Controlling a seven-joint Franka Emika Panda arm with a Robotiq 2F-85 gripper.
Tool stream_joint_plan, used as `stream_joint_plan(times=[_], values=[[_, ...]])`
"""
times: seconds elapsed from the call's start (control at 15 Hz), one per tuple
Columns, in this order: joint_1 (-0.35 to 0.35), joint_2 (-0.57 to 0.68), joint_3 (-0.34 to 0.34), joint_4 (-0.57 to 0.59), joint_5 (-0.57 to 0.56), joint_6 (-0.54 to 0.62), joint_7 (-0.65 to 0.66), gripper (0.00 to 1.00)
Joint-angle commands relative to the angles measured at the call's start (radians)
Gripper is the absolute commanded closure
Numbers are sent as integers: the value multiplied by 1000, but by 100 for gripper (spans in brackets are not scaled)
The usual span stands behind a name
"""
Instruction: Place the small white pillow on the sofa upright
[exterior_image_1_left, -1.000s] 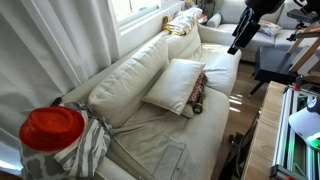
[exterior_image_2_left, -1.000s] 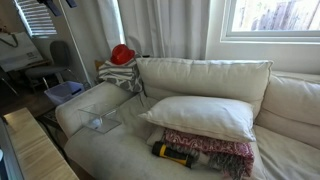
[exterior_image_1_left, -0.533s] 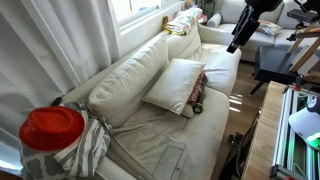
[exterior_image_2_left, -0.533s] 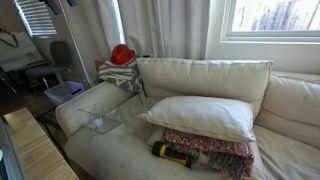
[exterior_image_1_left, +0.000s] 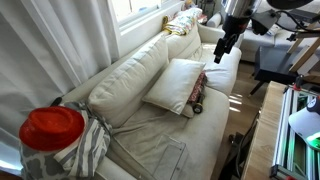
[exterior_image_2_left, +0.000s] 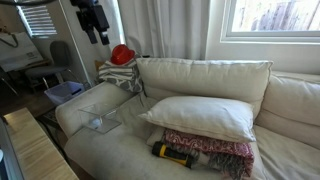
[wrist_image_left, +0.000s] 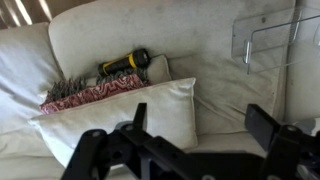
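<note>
The small white pillow (exterior_image_1_left: 172, 85) lies flat on the sofa (exterior_image_1_left: 130, 72), on top of a red patterned blanket (exterior_image_1_left: 198, 93). It shows in both exterior views (exterior_image_2_left: 200, 117) and in the wrist view (wrist_image_left: 110, 122). My gripper (exterior_image_1_left: 222, 50) hangs in the air high over the pillow's edge, well apart from the pillow; it is also in an exterior view (exterior_image_2_left: 100, 35). In the wrist view the gripper (wrist_image_left: 200, 125) is open and empty, with the pillow's corner below its fingers.
A yellow-and-black flashlight (exterior_image_2_left: 172, 153) lies on the seat beside the red patterned blanket (wrist_image_left: 90, 93). A clear plastic box (exterior_image_2_left: 100, 122) sits on the seat by the armrest. A red hat (exterior_image_2_left: 122, 54) rests on striped cloth. A wooden table (exterior_image_2_left: 35, 150) stands in front.
The arm has moved lower, toward the pillow, and shows more fully in the exterior views. The pillow has not moved.
</note>
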Motion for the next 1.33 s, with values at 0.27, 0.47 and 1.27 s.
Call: stream_joint_plan(times=[0.27,0.47,1.27], values=[[-1,507,-144,88,307,375,-32,0],[-21,618,-109,178,549,427,-85,0],[-143,720,40,277,755,500,-126,0]])
